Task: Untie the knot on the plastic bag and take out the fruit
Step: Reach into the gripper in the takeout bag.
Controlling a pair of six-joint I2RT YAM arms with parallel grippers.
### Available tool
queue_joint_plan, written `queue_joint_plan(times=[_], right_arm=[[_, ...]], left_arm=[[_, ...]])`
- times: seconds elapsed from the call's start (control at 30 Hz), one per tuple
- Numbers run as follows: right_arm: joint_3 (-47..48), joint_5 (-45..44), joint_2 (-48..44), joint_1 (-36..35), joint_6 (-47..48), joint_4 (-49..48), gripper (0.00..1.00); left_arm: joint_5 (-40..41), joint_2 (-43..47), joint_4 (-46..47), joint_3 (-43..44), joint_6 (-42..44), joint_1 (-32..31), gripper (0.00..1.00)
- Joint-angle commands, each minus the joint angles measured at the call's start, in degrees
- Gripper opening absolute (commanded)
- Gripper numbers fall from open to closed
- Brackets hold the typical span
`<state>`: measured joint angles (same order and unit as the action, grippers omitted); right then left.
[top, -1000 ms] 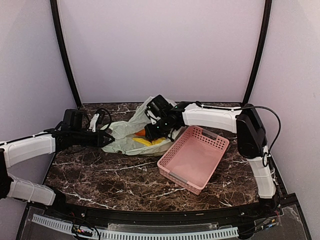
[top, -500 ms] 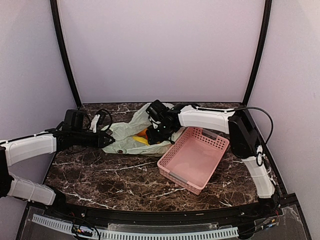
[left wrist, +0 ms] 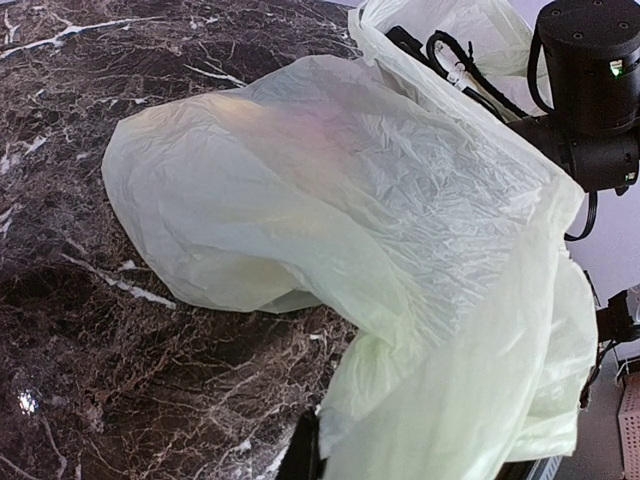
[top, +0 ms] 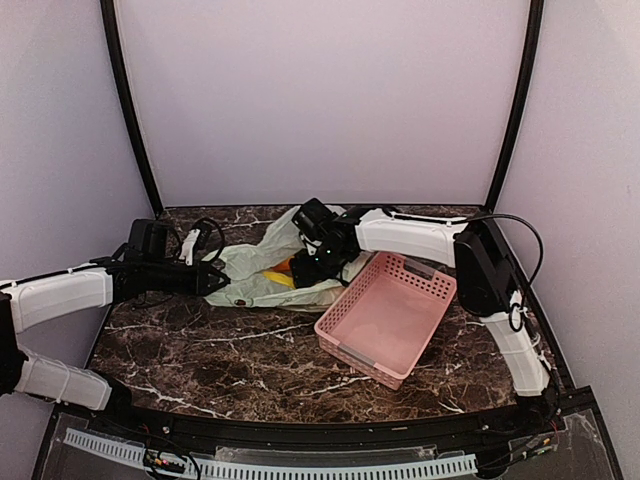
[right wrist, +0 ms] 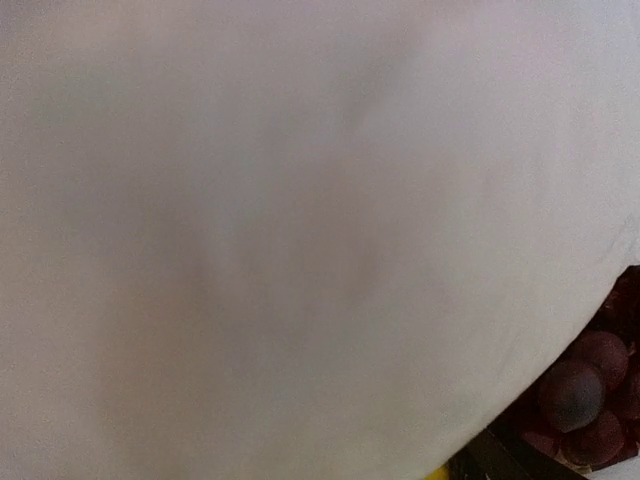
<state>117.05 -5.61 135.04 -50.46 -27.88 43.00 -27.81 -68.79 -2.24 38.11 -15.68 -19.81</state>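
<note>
The pink basket (top: pixel 385 315) sat on the dark stone table (top: pixel 200 350). The plastic bag (top: pixel 250 262) lay flat on the table just left of the basket, a little farther back than it. Its thin pale green skin was crinkly and open on the side facing the basket.

The left gripper (top: pixel 214 279) was at the end of the bag farthest from the basket. It was pinched tight on the bag's edge. From the left wrist, the plastic bunched up beside one dark finger (left wrist: pixel 302 455) and spread out from there.

The right gripper (top: pixel 305 265) was poked into the bag's mouth, close to the basket's far left corner. I cannot tell if its fingers were apart or together, because blurry plastic (right wrist: pixel 250 200) covered nearly all of its camera.

The fruit was in the bag, next to the basket. A yellow piece (top: pixel 283 279) showed beside the right gripper. Dark purple grapes (right wrist: pixel 585 390) peeked out under the plastic.
</note>
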Motion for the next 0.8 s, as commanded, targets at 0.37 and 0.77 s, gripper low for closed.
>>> queue_joint_plan(times=[0.37,0.77], right_arm=[[1.47,12.75,1.67,-1.32,18.94,-11.83,0.88],[0.47,14.61,3.06,-1.97,24.85,-15.6,0.77]], left_arm=[[-1.81,0.21,0.19,1.27,-1.49,-0.31,0.01],[-2.52,-0.11,0.37,1.62,-2.15,-0.31,0.01]])
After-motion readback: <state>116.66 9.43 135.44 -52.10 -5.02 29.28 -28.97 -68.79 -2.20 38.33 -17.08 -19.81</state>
